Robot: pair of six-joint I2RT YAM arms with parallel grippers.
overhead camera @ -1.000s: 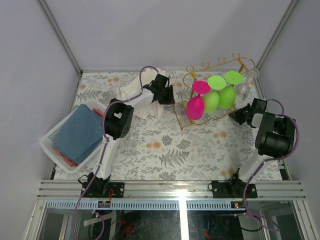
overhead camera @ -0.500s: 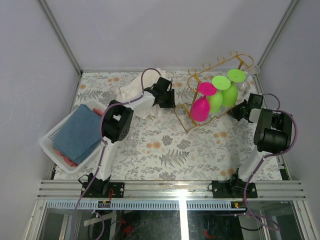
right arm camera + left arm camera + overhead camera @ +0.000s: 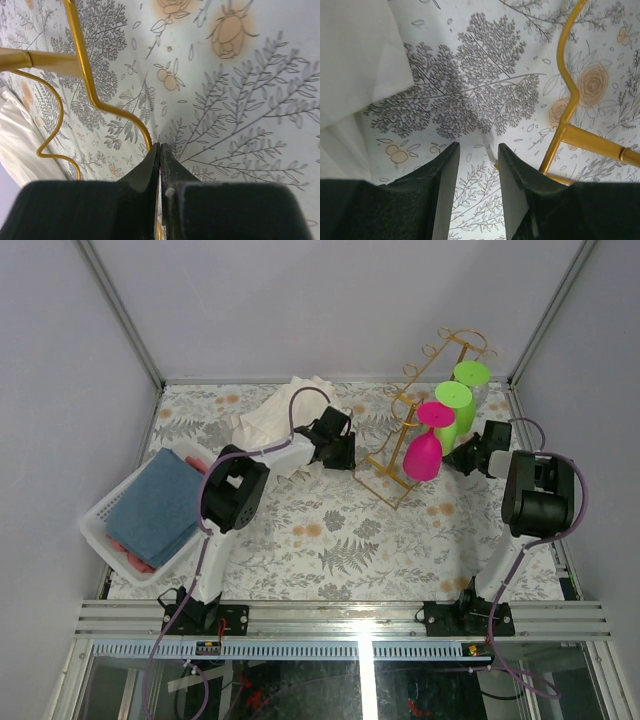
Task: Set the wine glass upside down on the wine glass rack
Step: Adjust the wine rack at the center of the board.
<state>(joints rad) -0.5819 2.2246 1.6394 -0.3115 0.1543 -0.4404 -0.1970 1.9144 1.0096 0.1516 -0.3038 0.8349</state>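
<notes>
The gold wine glass rack (image 3: 405,435) stands at the back right of the table. Four wine glasses hang upside down from its rails: a pink one (image 3: 423,457), two green ones (image 3: 456,408) (image 3: 472,375) and a clear one. My left gripper (image 3: 340,452) sits low by the rack's left base corner. In the left wrist view it (image 3: 477,147) is open with only tablecloth between the fingers, and the rack's base bar (image 3: 566,132) lies just to the right. My right gripper (image 3: 463,457) is at the rack's right side. It (image 3: 160,146) is shut, its tips against the rack's base wire (image 3: 95,97).
A crumpled white cloth (image 3: 272,422) lies behind the left gripper and shows too in the left wrist view (image 3: 355,60). A white basket (image 3: 100,523) holding blue cloths (image 3: 158,502) stands at the left edge. Grey walls close off the back and sides.
The rack has swung round with its glasses, its rails now pointing toward the back wall. The left gripper has moved slightly right; the right gripper has shifted left and back along the rack.
</notes>
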